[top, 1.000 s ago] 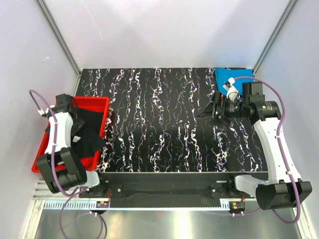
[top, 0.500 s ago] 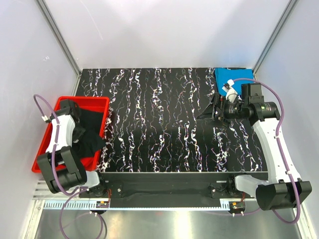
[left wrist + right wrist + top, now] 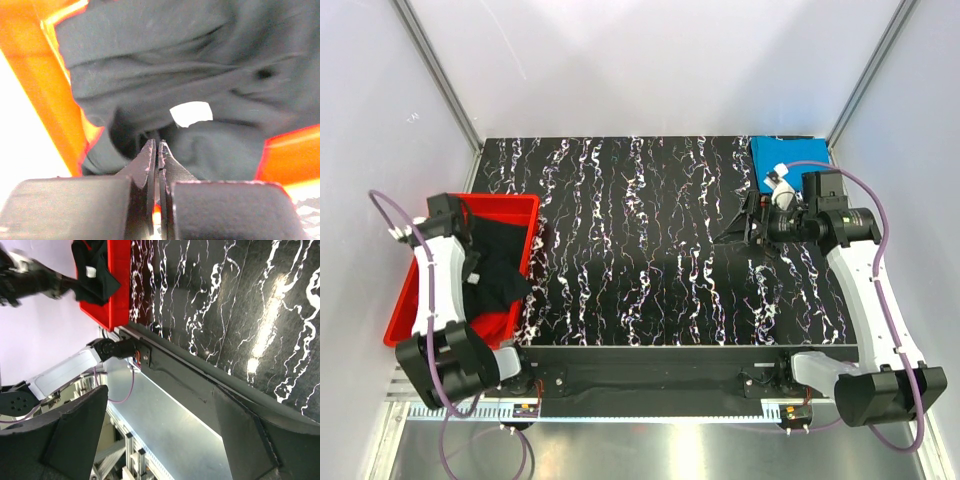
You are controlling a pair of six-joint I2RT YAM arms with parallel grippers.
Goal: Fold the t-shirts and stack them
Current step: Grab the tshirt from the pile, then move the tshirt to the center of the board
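Note:
A black t-shirt lies crumpled in the red tub at the table's left edge. My left gripper is over the middle of the tub, shut on a fold of the black t-shirt just below its white label. In the right wrist view the black t-shirt lies in the tub. A folded bright blue t-shirt rests at the table's far right corner. My right gripper hovers open and empty over the right half of the table, pointing left.
The black marbled table spans the middle. White walls and metal frame posts close in the sides and back. A metal shelf runs below the table's near edge.
The left gripper has closed on the black t-shirt. The right arm has barely moved.

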